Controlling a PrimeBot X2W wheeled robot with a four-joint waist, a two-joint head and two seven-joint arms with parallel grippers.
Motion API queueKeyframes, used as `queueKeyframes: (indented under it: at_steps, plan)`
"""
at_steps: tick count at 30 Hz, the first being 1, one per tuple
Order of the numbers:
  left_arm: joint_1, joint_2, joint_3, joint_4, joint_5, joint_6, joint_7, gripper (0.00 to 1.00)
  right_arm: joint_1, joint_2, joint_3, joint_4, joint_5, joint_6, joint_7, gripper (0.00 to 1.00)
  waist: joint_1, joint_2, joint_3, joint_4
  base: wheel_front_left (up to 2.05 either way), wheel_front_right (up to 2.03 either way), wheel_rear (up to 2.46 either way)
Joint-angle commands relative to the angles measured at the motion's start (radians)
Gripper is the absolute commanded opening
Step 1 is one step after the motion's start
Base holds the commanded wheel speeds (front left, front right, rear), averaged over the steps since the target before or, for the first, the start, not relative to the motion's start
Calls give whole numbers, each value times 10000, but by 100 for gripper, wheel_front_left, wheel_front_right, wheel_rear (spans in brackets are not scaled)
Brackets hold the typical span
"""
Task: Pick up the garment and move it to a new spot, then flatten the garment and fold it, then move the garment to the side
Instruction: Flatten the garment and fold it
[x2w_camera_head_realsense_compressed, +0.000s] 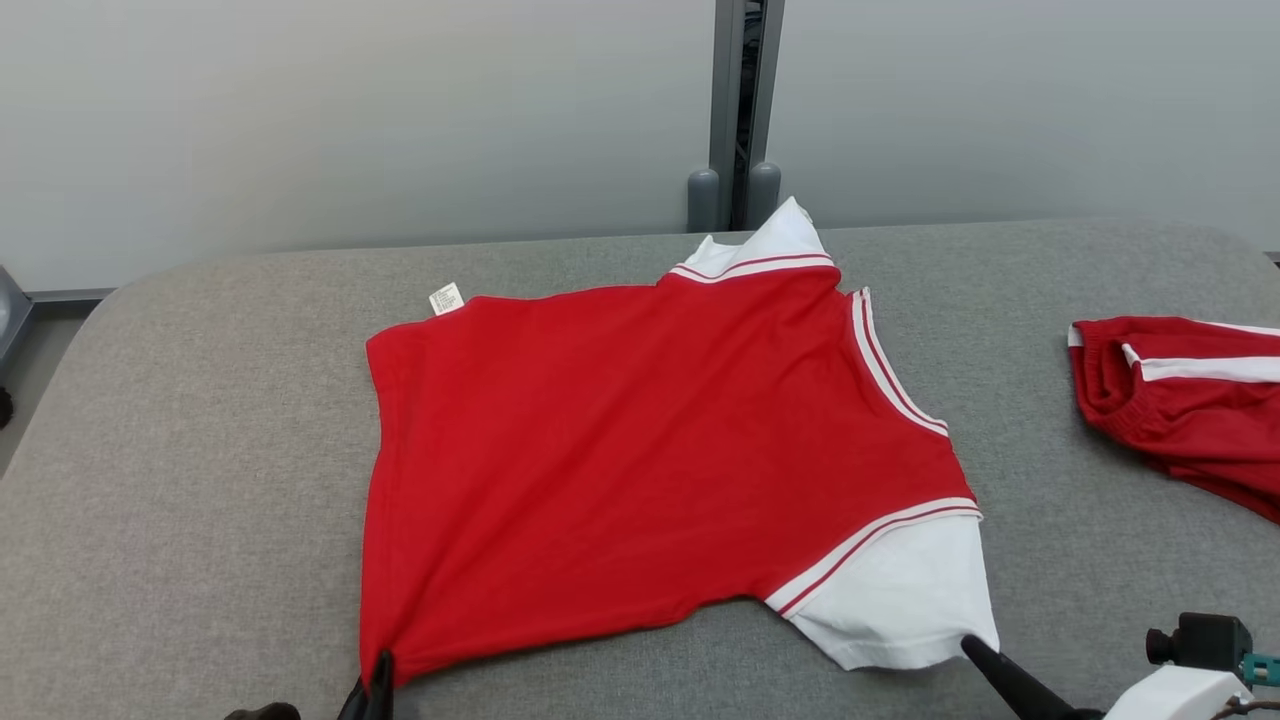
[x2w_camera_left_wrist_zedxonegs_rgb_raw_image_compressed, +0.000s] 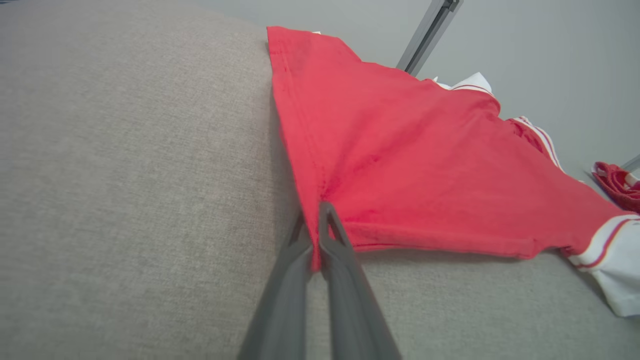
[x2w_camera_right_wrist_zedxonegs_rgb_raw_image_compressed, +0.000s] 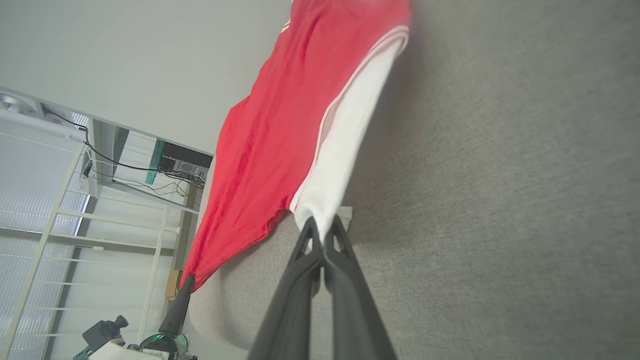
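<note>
The garment (x2w_camera_head_realsense_compressed: 640, 450) is a red shirt with white, red-striped sleeves, spread across the grey padded table (x2w_camera_head_realsense_compressed: 200, 480). My left gripper (x2w_camera_head_realsense_compressed: 380, 668) is shut on its near left hem corner, which the left wrist view shows pinched between the fingers (x2w_camera_left_wrist_zedxonegs_rgb_raw_image_compressed: 320, 235). My right gripper (x2w_camera_head_realsense_compressed: 972, 648) is shut on the edge of the near white sleeve (x2w_camera_head_realsense_compressed: 900, 600). In the right wrist view the white sleeve (x2w_camera_right_wrist_zedxonegs_rgb_raw_image_compressed: 345, 145) runs up from the closed fingertips (x2w_camera_right_wrist_zedxonegs_rgb_raw_image_compressed: 322, 230), with the red body (x2w_camera_right_wrist_zedxonegs_rgb_raw_image_compressed: 260, 165) beside it and the left gripper (x2w_camera_right_wrist_zedxonegs_rgb_raw_image_compressed: 182, 295) at its far corner.
A second red garment with white stripes (x2w_camera_head_realsense_compressed: 1180, 400) lies bunched at the table's right edge. A grey wall with a vertical metal post (x2w_camera_head_realsense_compressed: 735, 110) stands behind the table. A white shelf frame (x2w_camera_right_wrist_zedxonegs_rgb_raw_image_compressed: 75, 240) shows off to one side in the right wrist view.
</note>
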Motion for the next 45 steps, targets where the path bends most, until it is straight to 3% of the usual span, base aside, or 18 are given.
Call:
queueKeyframes:
  at_steps: [1,14,30,45]
  plan:
    - [162,58,141,-121,89,14,-40,0,150,-159,54,-179,127,6,144,0,0,0,-21,-1,0,0,0]
    - [670,53,747,-990,293,33,-39,0,552,-857,147,-1048,771,6,282,0,0,0,-165,-81,0,0,0]
    - [1277,53,775,-1252,623,-60,-40,0,752,-1673,725,-2026,1308,6,299,0,0,0,-289,-79,0,0,0]
    - [740,52,679,-1298,244,-77,-40,0,-95,-2111,1057,-2031,1697,6,-319,0,0,0,-146,3,0,0,0]
